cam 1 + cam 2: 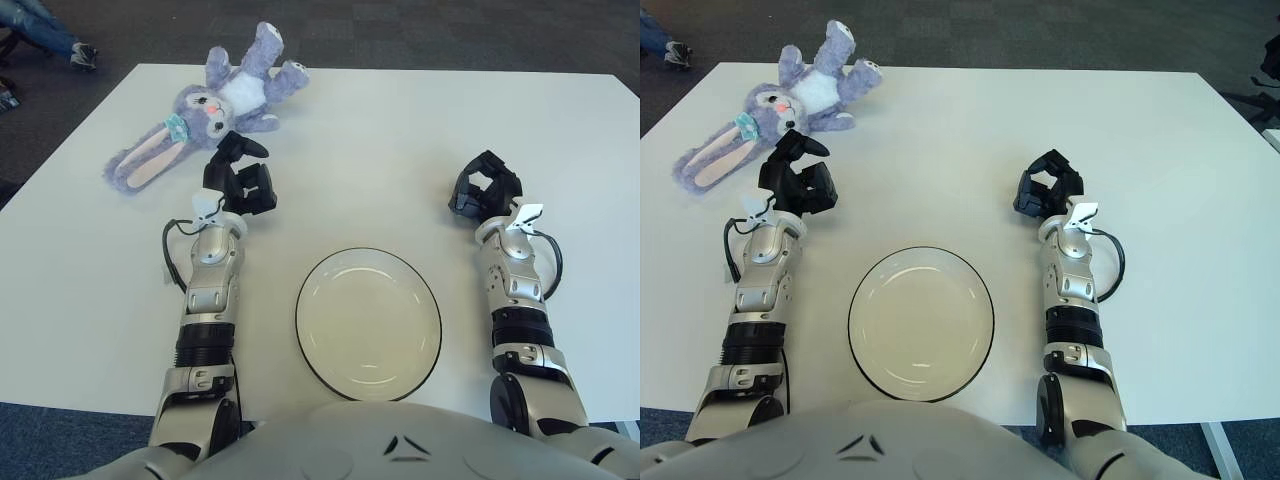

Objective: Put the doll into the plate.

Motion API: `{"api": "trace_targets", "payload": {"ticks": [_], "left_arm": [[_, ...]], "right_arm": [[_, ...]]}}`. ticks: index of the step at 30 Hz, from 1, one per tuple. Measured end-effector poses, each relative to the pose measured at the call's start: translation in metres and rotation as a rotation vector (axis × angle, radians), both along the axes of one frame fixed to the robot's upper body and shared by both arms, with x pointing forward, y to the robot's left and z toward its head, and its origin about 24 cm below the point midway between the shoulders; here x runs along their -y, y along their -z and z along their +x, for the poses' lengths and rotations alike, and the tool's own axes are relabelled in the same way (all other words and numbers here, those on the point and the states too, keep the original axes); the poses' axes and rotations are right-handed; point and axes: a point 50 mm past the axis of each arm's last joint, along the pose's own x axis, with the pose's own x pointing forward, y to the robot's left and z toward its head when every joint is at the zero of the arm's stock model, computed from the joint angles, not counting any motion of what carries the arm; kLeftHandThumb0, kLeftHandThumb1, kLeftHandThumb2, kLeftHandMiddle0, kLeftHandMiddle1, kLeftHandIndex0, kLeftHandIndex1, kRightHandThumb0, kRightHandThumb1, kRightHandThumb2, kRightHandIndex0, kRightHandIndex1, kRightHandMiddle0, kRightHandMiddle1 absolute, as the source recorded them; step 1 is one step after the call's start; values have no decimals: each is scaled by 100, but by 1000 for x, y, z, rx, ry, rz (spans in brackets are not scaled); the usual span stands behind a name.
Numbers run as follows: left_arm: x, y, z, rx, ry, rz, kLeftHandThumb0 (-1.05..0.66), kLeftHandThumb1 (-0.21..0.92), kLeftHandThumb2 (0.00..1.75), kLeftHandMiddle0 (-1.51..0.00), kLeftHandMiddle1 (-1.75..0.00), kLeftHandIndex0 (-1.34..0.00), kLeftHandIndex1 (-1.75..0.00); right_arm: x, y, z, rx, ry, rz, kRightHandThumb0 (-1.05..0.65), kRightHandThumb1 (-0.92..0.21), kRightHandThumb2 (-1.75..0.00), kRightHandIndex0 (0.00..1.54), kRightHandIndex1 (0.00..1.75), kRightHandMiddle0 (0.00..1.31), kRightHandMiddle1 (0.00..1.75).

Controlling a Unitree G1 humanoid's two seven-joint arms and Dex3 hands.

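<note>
Nearest, at the table's (90,300) front edge between the two forearms: a round cream plate (368,322) with a thin dark rim, lying flat on the white top and holding nothing. Just left of it, the left hand (238,178), reaching forward over the table with black fingers loosely curled and a gap between them; grasping nothing, close to the doll's body but apart from it as far as can be told. On the other side, well right of the plate, the right hand (484,187), fingers curled inward into a loose cage around empty space, holding nothing, showing above bare tabletop. Farther back, toward the far left corner of the table: the doll (205,107), a purple plush rabbit lying on its back, white belly up, pink nose, small teal bow at the base of the ears, long pink-lined ears trailing toward the left edge, legs pointing to the far side. Well apart from the plate, not yet in it. Beyond the table, dark carpet (450,30), and at the far left corner a person's shoe (84,56) and jeans leg.
</note>
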Motion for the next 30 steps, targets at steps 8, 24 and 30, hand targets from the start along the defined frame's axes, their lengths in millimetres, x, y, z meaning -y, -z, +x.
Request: {"api": "trace_targets", "payload": {"ticks": [8,24,30], "left_arm": [[0,0,0,0,0,1,-48,31,132,-122,-175,-62,-175],[0,0,0,1,0,2,-48,30,133,-122,-175,-62,-175],[0,0,0,-3,-9,5,-47,34,129,-120,-175,-59,-175]], "right_arm": [[0,0,0,-1,1,0,-52,-22,-144,131,175,70,175],[0,2,1,-4,3,-6,-52,-22,-144,131,175,70,175],[0,2,2,-6,10,-5,-52,-22,-144,131,175,70,175]]}}
